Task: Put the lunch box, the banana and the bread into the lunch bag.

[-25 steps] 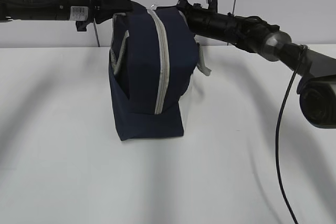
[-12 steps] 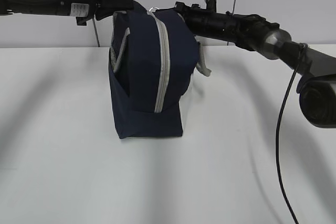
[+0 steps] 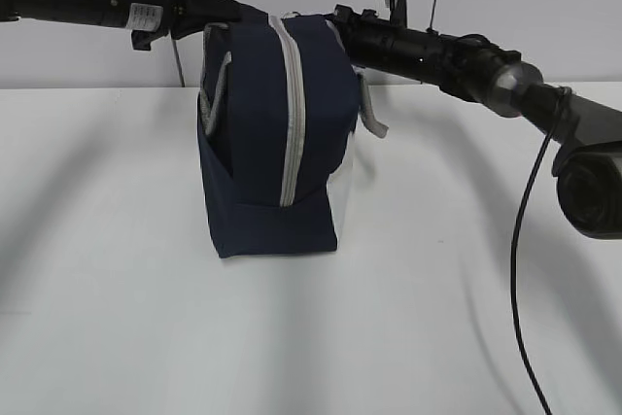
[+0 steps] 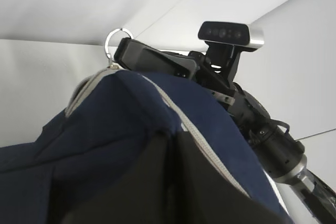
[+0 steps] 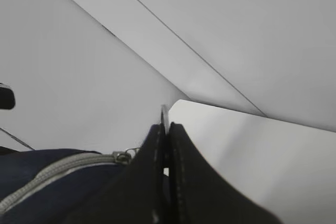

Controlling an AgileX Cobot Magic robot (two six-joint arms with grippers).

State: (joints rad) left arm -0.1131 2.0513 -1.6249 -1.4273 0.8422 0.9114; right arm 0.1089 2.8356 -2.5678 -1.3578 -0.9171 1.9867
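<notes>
The lunch bag [image 3: 272, 133] stands upright, zipped; my right gripper [image 5: 167, 129] pinches its ring pull [image 4: 115, 39], my left gripper's [image 4: 170, 145] jaws clamp its fabric.

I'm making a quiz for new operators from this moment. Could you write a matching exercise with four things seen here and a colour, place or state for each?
Things:
1. lunch bag
2. zipper
3. ring pull
4. right gripper

Descriptions:
A. fingers pressed together on the metal ring
B. grey, running down the bag's front
C. navy, standing upright on the white table
D. round metal loop at the bag's top

Pairs: 1-C, 2-B, 3-D, 4-A
</notes>
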